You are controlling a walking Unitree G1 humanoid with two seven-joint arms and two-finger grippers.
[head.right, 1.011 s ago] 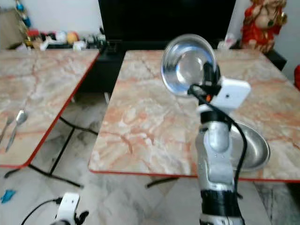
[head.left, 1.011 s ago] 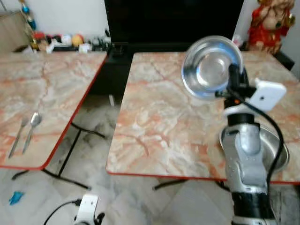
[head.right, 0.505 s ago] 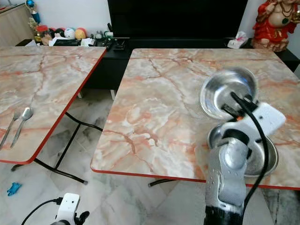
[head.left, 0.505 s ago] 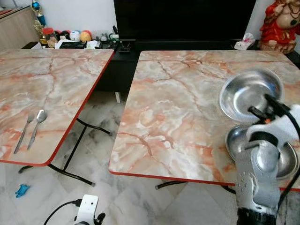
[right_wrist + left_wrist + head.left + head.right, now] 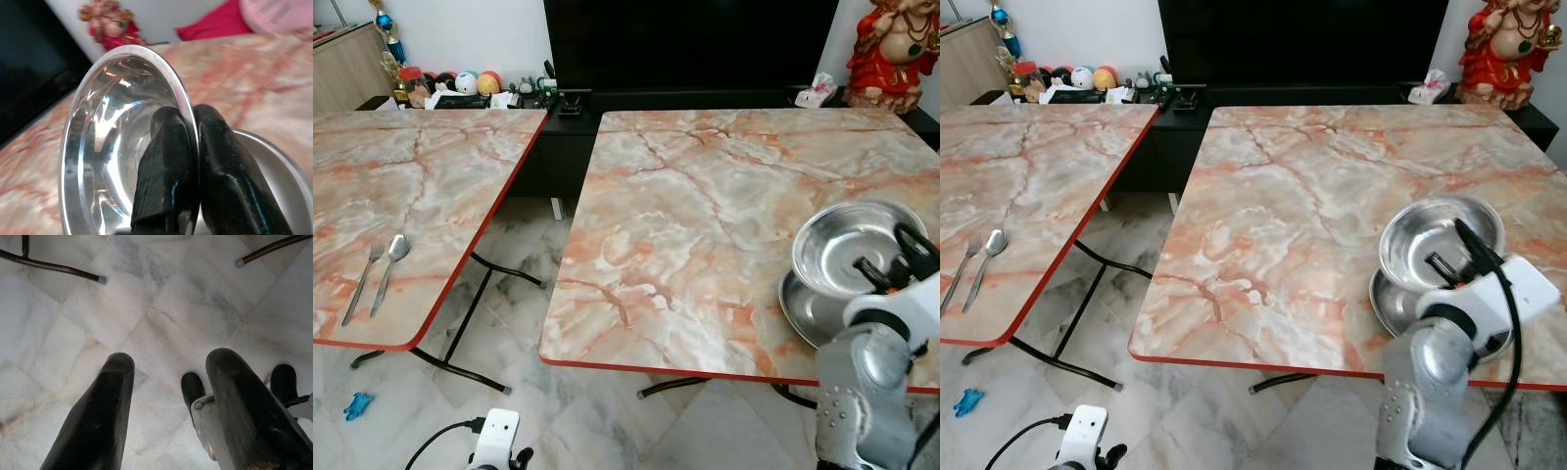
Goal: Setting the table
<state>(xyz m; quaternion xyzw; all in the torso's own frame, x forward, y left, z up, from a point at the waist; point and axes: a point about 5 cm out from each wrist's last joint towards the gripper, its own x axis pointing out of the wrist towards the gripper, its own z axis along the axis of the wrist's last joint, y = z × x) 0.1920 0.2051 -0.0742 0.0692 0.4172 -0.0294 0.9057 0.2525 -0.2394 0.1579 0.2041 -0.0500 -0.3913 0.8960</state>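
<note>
My right gripper (image 5: 889, 262) is shut on the rim of a shiny steel bowl (image 5: 847, 243), one finger inside and one outside. The bowl hangs tilted just over a second, wider steel bowl (image 5: 806, 309) that lies near the front right edge of the right marble table (image 5: 705, 215). In the right wrist view the fingers (image 5: 166, 166) pinch the held bowl's rim (image 5: 112, 147), with the lower bowl (image 5: 274, 161) behind. A fork (image 5: 360, 284) and a spoon (image 5: 391, 257) lie side by side on the left marble table (image 5: 421, 166). My left gripper (image 5: 168, 362) hangs open over the floor.
A gap of marble floor with black table legs (image 5: 480, 284) separates the two red-edged tables. Behind them stand a black TV unit (image 5: 685, 39) and a shelf of small clutter (image 5: 460, 83). A red statue (image 5: 896, 49) stands at the back right. A blue scrap (image 5: 352, 406) lies on the floor.
My right arm has brought the steel bowl down from high above the table's middle to just over the second bowl at the front right. The head camera has barely shifted.
</note>
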